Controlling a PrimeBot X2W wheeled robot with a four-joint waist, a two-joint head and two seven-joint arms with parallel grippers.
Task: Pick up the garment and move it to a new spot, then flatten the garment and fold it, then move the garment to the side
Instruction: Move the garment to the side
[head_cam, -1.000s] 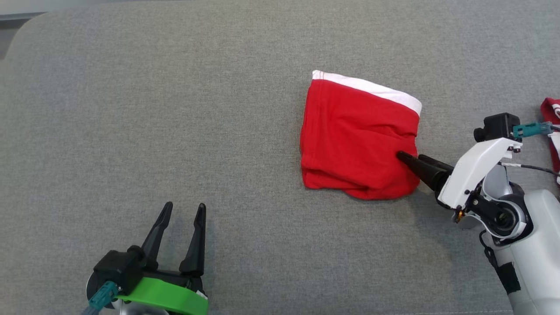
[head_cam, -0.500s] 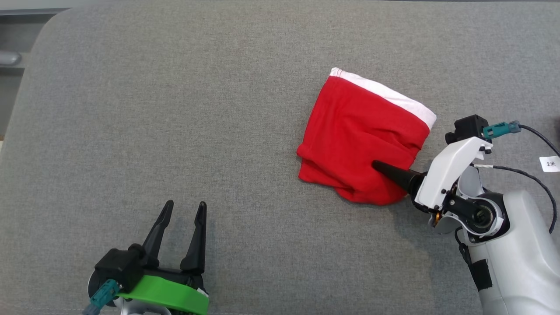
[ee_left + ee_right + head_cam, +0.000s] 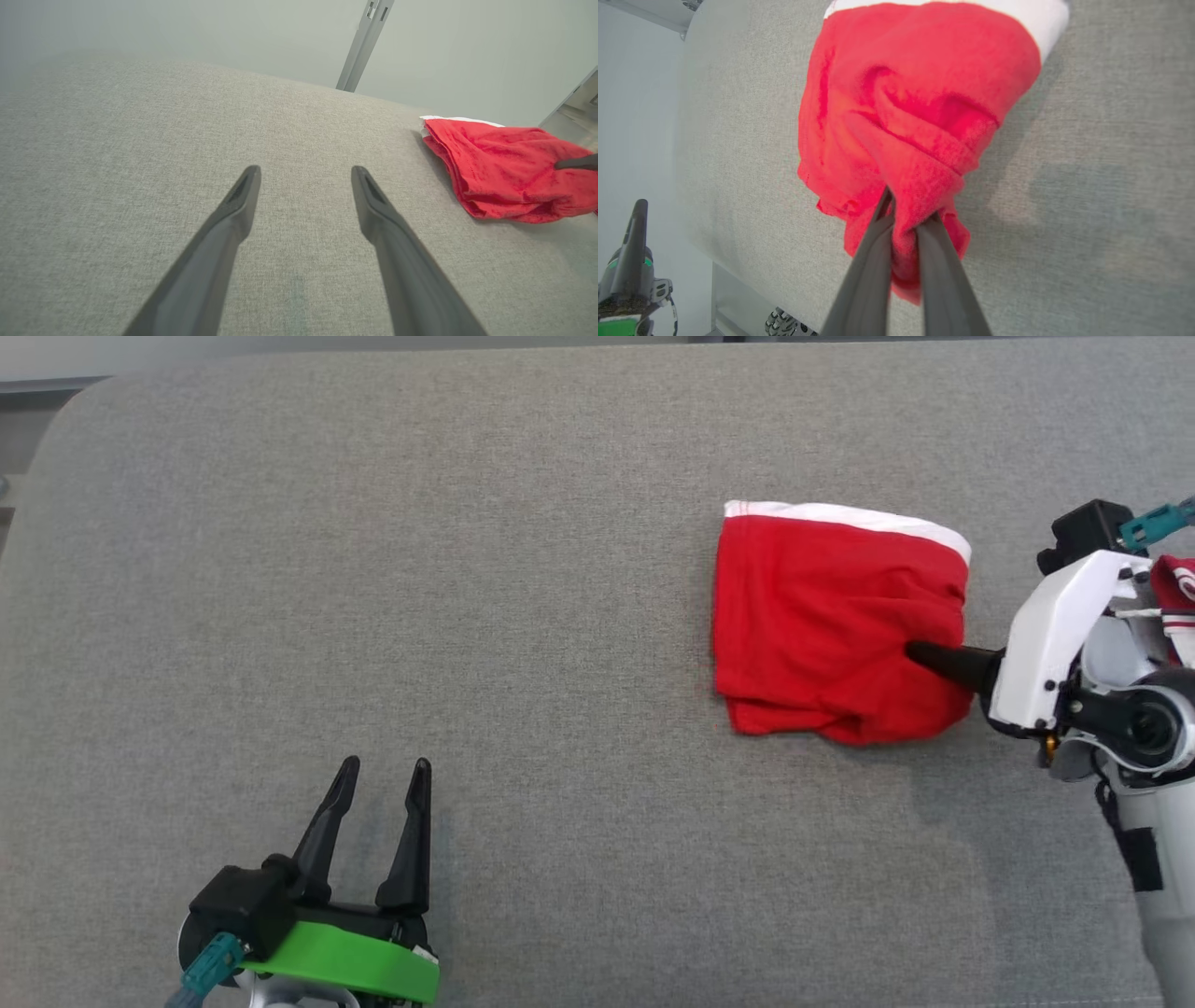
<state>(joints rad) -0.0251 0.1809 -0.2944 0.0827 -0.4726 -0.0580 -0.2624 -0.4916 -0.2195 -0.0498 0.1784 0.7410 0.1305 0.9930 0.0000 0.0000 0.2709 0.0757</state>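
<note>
Red fabric is bunched between the fingers of my right gripper [image 3: 903, 207], which pinch tight on a fold at the right edge of the garment [image 3: 831, 616]. It lies folded on the grey cushion [image 3: 420, 569], right of centre, with its white waistband [image 3: 845, 515] on the far side. My left gripper [image 3: 385, 765] is well apart at the lower left, jaws spread, holding nothing.

My worry is the bite itself. From the wrist view it looks to have caught only some of the layers, so a lift or drag could peel the fold open and trail the rest behind. A quick pull on so small a pinch could also let the cloth slip out. Another red-and-white piece [image 3: 1178, 588] sits just behind my right wrist, and swinging that way could snag it or heap the two together.
</note>
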